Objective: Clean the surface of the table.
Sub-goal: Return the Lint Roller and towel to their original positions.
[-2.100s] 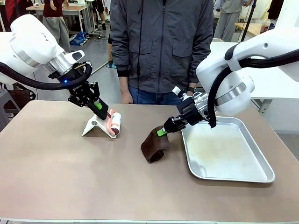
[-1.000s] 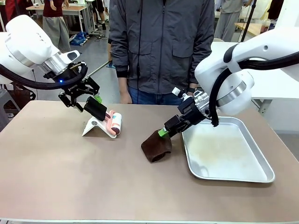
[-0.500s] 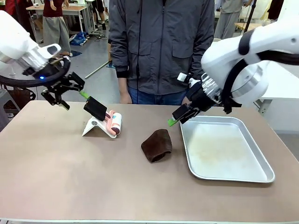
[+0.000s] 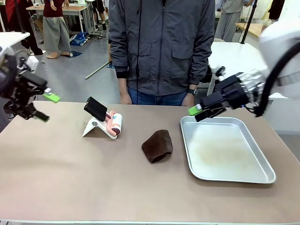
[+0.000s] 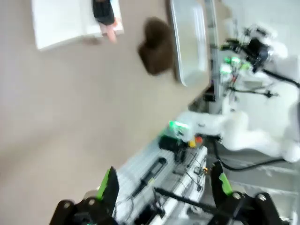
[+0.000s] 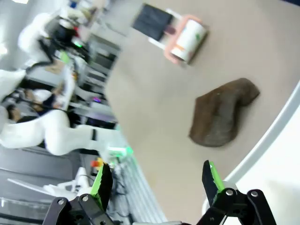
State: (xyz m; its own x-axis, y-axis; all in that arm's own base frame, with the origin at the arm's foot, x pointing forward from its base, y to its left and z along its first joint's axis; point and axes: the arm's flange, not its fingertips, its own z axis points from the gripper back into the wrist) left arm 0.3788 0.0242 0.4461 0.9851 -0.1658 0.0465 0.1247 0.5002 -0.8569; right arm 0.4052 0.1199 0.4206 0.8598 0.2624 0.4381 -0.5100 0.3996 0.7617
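Observation:
The brownish-taupe table (image 4: 84, 173) bears a crumpled dark brown cloth (image 4: 158, 146) near its middle. My right gripper (image 4: 198, 114) hangs open above the far left corner of the metal tray (image 4: 234, 177), well clear of the cloth. My left gripper (image 4: 48, 108) stands open over the table's far left edge with nothing between its green pads. In the right wrist view my open right gripper (image 6: 157, 178) looks down on the cloth (image 6: 222, 115) and the table (image 6: 154, 108). The left wrist view is blurred; my left gripper (image 5: 164, 185) is open and the cloth (image 5: 157, 44) lies far off.
A pink-and-white lint roller (image 4: 115, 124) rests beside a flat black object on a white stand (image 4: 93, 127) at the back left. A person in a grey jacket stands at the far edge, hands down. The shiny tray takes up the right side.
My right gripper has let go of the brown cloth and pulled up and to the right. My left gripper has drawn away from the lint roller to the far left.

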